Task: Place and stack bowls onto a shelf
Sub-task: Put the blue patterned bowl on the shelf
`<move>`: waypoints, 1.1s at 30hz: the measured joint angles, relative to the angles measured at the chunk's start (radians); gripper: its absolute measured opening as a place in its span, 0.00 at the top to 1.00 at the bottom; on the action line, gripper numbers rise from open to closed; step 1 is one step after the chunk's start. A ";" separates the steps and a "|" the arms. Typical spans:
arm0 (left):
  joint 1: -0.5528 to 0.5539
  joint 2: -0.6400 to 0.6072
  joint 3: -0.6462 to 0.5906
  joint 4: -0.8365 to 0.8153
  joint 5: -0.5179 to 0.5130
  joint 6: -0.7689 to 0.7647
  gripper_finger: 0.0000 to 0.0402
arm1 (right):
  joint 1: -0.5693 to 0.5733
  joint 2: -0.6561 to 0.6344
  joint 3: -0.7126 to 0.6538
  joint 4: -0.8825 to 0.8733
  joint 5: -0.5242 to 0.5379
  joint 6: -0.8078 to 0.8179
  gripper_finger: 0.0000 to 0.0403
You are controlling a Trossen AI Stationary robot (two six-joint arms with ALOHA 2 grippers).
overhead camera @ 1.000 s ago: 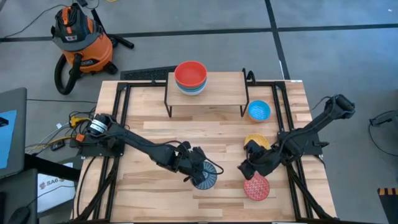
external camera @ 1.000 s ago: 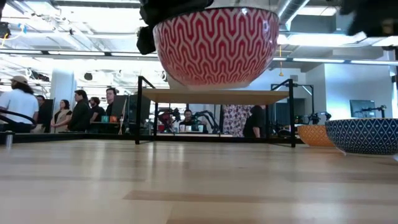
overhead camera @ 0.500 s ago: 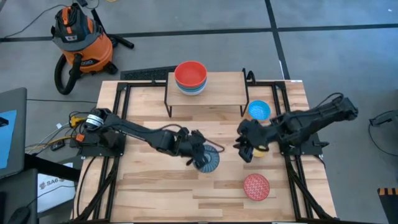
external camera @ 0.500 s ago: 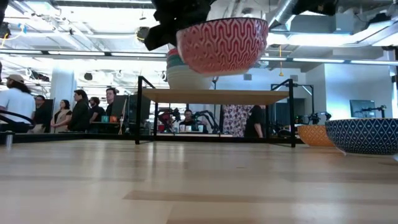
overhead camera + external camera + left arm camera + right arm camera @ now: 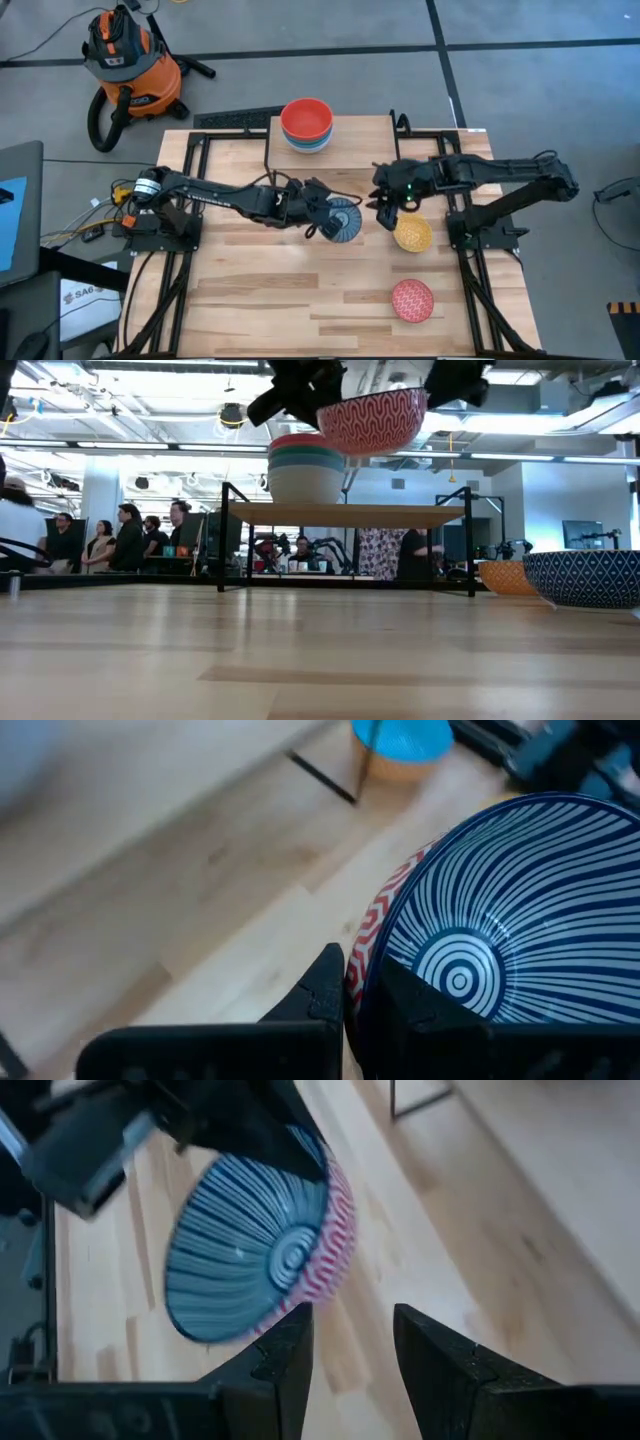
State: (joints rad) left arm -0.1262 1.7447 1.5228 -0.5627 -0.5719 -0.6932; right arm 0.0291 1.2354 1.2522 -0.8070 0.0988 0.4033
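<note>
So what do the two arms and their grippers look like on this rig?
Both the left arm and the right arm are slim, matte black and jointed. The left gripper and right gripper each have two angular black fingers. Coloured cables bundle at the left arm's base.

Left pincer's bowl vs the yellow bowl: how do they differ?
The blue radial-pattern bowl is clamped by its rim in the shut left pincer and carried in the air; the yellow bowl sits on the table, ungripped. The first has a red zigzag outside; the second is plain speckled yellow. Both are small and round.
</note>
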 joint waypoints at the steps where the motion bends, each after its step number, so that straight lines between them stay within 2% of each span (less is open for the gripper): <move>1: 0.007 0.000 0.008 -0.001 -0.015 0.009 0.99 | -0.013 0.000 0.000 0.018 -0.006 -0.014 0.59; 7: 0.045 0.000 0.071 -0.007 -0.048 0.108 0.99 | -0.071 0.000 0.000 0.121 -0.028 -0.068 0.59; 15: 0.109 0.000 0.147 -0.023 -0.054 0.251 0.99 | -0.172 0.013 0.002 0.166 -0.025 -0.124 0.59; 25: 0.175 0.003 0.191 -0.012 -0.030 0.158 0.99 | -0.289 0.011 0.004 0.170 -0.025 -0.124 0.59; 33: 0.193 0.011 0.192 0.026 -0.022 0.218 0.99 | -0.326 0.012 0.003 0.159 -0.030 -0.178 0.59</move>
State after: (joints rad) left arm 0.0667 1.7554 1.7149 -0.5366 -0.5936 -0.4753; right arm -0.2964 1.2472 1.2549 -0.6476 0.0687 0.2250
